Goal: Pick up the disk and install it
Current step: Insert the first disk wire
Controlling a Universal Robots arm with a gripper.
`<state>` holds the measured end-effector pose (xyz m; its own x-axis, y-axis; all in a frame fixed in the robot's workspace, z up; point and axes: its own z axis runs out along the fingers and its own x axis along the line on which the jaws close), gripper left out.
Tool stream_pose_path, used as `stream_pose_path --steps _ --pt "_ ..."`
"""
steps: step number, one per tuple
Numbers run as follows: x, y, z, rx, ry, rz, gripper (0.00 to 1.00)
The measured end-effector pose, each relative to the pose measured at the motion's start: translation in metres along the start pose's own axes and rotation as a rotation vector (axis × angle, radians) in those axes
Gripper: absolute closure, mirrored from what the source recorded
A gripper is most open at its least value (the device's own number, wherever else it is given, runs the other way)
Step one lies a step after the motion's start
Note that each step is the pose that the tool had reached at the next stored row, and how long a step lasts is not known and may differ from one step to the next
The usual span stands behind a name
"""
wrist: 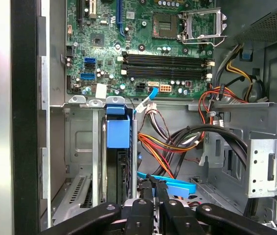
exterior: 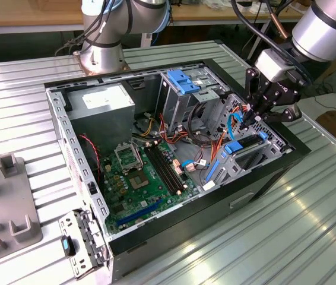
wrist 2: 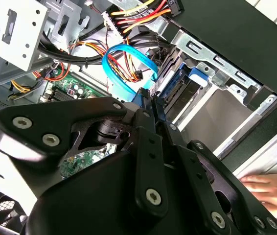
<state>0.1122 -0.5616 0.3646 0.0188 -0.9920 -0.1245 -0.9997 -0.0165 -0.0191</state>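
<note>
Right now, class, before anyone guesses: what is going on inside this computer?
A robot arm is reaching into an open computer case. Its pincer is shut and sits high up by the drive bay, right beside the disk, which stands on edge there with its blue carrier showing. The disk is not in the pincer's grip. A person's hand rests just outside the case.

blue-railed disk (wrist: 118, 142) edgewise in drive bay (wrist: 80, 147)

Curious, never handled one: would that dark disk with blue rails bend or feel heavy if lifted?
Probably rigid: the disk stands on edge in its bay without sagging. Likely heavy for its size, a solid dark slab. Its blue plastic rail might flex.
</note>
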Motion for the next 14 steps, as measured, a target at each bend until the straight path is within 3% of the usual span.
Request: stream_pose_path --steps 2,3,12,14 --pt "0.0 0.0 0.0 0.0 0.0 0.0 0.83" --pt "0.0 0.0 0.0 0.0 0.0001 0.0 0.77" --pt "0.0034 0.0008 0.0001 0.0 0.0029 0.0 0.77" --pt "0.0035 0.001 0.0006 -0.0002 0.0062 0.0 0.77"
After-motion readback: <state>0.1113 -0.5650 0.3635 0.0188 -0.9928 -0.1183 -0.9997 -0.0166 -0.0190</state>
